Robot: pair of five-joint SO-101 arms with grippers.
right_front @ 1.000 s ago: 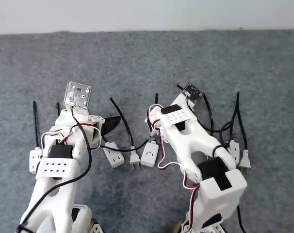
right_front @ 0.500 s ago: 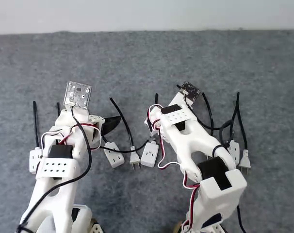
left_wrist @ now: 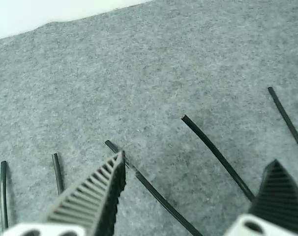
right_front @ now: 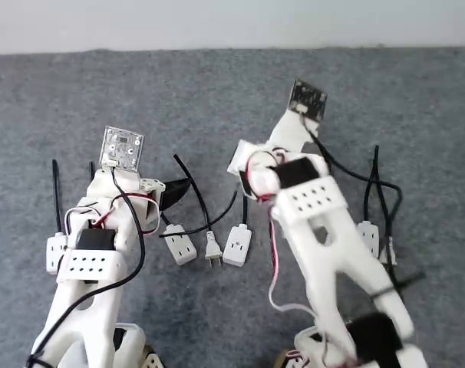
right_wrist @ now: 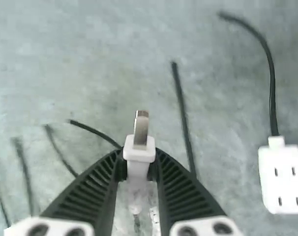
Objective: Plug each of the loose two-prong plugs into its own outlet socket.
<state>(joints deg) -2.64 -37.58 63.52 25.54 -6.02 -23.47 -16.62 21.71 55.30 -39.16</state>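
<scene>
The right gripper (right_wrist: 138, 158) is clenched on one plug (right_wrist: 139, 146) above the middle of the table (right_front: 217, 92); the left gripper (left_wrist: 198, 162) is released. Next, I think, its prongs must align with the socket (right_wrist: 283, 179) nearby.

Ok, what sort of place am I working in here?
Most likely a robot test bench, not a home: a grey felt mat against a plain white wall, with short cut-off cords ending in outlet sockets and a loose plug laid out as practice pieces.
</scene>
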